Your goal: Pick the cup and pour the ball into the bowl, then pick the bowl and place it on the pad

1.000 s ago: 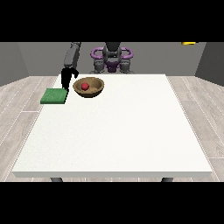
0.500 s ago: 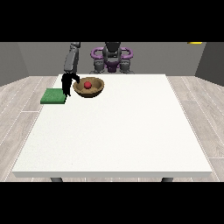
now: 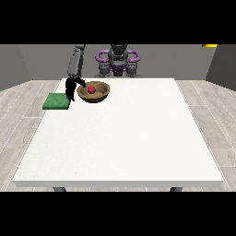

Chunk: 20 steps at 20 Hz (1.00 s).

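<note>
A small red ball [image 3: 91, 89] is seen lying inside a shallow round brown wooden bowl [image 3: 94, 91], so the pouring part of the task is judged to be done and the bowl is what remains to be moved. No cup can be made out anywhere on the large white table [image 3: 124, 133]. The bowl is placed just beside the black hand at the view's left [image 3: 71, 89], on the side away from a flat square green pad [image 3: 56, 101], which lies just on the hand's other side and slightly nearer the camera; the hand is thus set between the thing to be lifted and its goal. The grey arm [image 3: 75, 62] is brought down steeply from the robot's shoulder, with the hand hung low over the table edge next to the bowl's rim, apparently touching it or nearly so. Whether its fingers are curled round the rim or held straight cannot be told. The other hand is not shown.
</note>
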Each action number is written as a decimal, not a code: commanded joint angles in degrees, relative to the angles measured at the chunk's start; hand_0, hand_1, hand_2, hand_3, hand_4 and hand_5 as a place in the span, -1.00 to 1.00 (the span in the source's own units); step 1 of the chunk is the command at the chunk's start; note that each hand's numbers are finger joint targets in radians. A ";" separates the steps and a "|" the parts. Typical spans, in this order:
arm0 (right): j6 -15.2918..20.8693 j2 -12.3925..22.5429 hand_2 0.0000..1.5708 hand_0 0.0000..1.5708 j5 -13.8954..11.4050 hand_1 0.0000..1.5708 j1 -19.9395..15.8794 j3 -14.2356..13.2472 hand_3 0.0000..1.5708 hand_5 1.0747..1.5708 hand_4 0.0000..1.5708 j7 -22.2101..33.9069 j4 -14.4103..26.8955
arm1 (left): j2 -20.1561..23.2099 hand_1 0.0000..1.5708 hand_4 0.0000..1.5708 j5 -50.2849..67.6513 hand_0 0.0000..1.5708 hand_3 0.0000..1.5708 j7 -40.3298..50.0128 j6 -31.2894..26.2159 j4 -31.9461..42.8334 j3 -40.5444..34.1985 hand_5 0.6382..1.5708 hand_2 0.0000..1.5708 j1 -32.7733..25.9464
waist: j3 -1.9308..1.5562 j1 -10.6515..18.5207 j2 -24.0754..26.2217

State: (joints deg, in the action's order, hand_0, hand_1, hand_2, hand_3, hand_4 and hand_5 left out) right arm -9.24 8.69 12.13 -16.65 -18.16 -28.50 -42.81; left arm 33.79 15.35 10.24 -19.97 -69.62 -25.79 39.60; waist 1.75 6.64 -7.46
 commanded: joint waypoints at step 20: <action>18.18 6.30 1.00 1.00 -9.11 1.00 6.21 2.64 0.58 0.90 0.28 17.81 -8.47 | 3.53 -1.00 0.49 4.23 -1.00 -1.00 -1.54 -3.70 1.91 -3.96 0.91 -1.00 -2.17 | -1.54 1.59 -3.43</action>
State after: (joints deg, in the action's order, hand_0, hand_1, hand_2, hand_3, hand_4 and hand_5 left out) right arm 5.97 8.72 5.35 -12.37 -13.78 -17.76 -53.45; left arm 37.44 20.07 9.70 -23.50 -68.86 -29.34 39.42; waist 1.89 10.17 -10.29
